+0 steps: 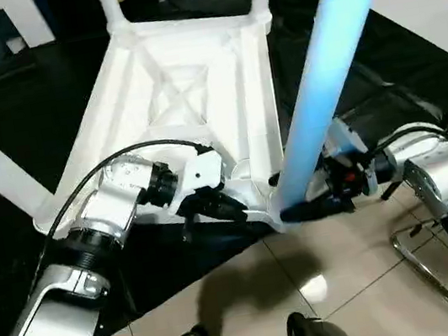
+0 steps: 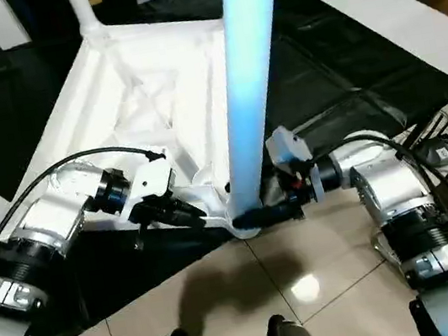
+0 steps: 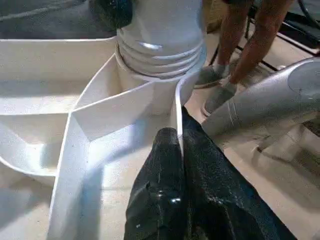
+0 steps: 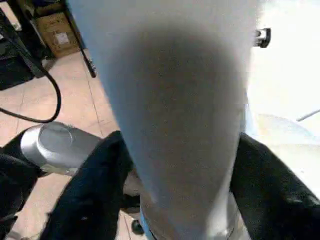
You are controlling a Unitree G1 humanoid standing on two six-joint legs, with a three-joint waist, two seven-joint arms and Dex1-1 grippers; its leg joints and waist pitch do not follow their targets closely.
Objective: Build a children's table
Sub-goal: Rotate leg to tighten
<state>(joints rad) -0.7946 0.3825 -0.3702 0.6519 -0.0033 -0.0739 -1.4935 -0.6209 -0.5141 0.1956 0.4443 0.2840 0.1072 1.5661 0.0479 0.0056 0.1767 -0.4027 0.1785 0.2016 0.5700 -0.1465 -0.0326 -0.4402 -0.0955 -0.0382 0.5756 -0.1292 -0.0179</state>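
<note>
In the left eye view, the children's table (image 1: 195,96) is lying upside down on the black worktop (image 1: 14,133), its ribbed underside facing up and its near corner hanging over the worktop's edge above the tiled floor (image 1: 328,288). A leg (image 1: 320,76) is standing upright in that near corner socket; two more legs are rising at the far corners. The left gripper (image 1: 222,207) is reaching in beside the socket, and the right gripper (image 1: 315,205) is sitting at the leg's base.

In the left wrist view, the left fingers (image 3: 170,200) are clenching a thin rib of the table beside the socket.

In the right wrist view, the right fingers (image 4: 95,190) are straddling the leg (image 4: 180,125), one on each side, pressing against it.
</note>
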